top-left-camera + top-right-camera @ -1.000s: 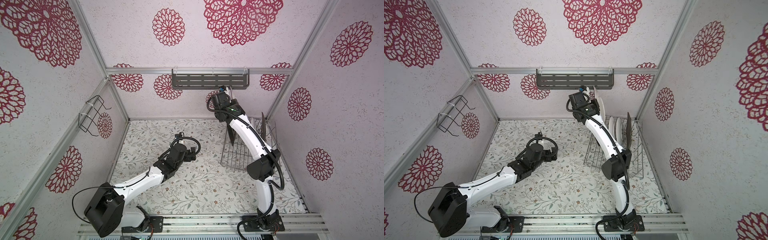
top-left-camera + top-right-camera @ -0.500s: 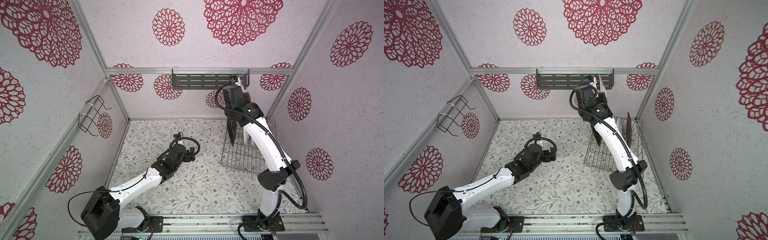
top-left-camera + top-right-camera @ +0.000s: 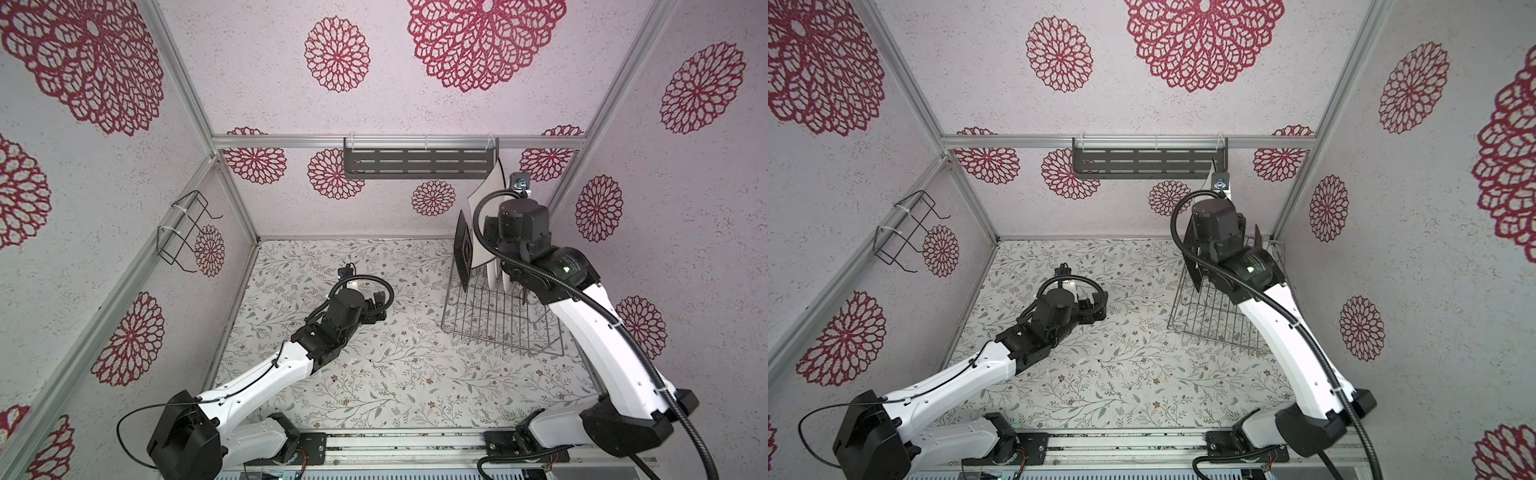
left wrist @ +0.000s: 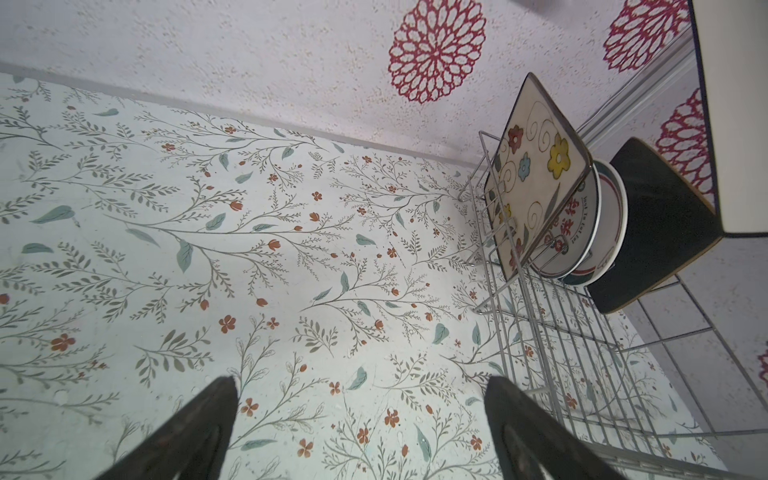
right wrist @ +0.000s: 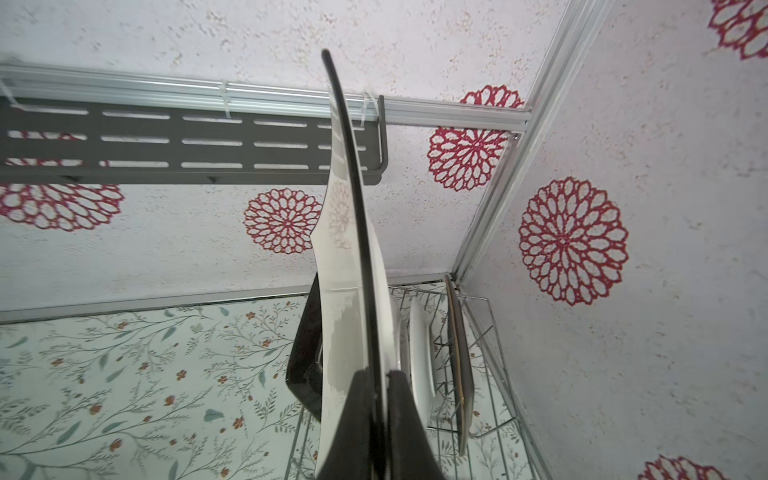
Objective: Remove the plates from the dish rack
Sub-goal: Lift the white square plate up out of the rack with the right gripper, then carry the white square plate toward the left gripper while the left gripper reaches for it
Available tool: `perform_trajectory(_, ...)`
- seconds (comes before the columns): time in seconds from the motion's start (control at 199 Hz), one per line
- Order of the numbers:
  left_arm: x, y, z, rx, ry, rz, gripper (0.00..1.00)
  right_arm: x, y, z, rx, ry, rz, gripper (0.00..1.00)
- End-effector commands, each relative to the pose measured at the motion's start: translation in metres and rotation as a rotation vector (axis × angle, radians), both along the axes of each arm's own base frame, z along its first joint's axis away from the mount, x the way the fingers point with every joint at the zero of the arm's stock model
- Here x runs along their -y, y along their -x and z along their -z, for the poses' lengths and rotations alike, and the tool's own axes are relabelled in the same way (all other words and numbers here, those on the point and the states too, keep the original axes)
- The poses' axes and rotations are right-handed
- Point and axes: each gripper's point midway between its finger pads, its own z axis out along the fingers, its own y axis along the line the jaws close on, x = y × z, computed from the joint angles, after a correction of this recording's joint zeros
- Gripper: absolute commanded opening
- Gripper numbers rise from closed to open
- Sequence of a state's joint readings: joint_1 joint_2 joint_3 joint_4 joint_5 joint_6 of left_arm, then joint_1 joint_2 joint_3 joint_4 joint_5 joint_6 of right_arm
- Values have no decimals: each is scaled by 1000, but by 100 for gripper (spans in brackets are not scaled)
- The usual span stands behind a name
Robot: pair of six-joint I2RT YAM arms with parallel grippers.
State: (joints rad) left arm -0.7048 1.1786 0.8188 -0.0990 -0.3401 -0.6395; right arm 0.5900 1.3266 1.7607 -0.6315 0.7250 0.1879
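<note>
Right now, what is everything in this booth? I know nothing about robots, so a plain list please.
dish rack: one, silver wire, right side of the table.
flowered plate: one, cream square, upright in the rack, nearest the table's middle.
lettered plate: one, round white with red characters, behind it.
banded plate: one, round white with a coloured rim band, next in the row.
black plate: one, square, last in the row.
white plate: one, square with dark rim, held above the rack.
shelf: one, dark grey, slotted, back wall.
wire bracket: one, black, left wall.
table: one, pale leaf print.
left gripper: one, black, open, empty, over the table.
right gripper: one, black, shut on the white plate.
</note>
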Motion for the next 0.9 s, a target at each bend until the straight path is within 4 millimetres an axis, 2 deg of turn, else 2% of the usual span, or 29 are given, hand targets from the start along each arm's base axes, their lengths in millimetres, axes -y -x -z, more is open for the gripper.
perform_trajectory(0.0,-4,9,-21,30,76,-20,97,-2,30,-76,329,-396,-115,0)
perform_trajectory(0.151,-14,17,-32,55,142,-53,97,-22,40,-66,374,-604,-261,0)
perform_trajectory(0.392,-37,29,-47,98,221,-126,97,-38,45,-49,459,-892,-374,0)
perform_trajectory(0.533,-52,34,-60,141,286,-185,97,-54,44,-35,503,-1010,-448,0)
perform_trajectory(0.628,-59,35,-65,157,328,-225,97,-57,44,-22,541,-1061,-442,0)
perform_trajectory(0.789,-53,32,-71,172,432,-222,97,-66,45,-7,607,-1144,-464,0)
perform_trajectory(0.9,-45,31,-70,151,489,-198,97,-74,45,-5,624,-1181,-491,0)
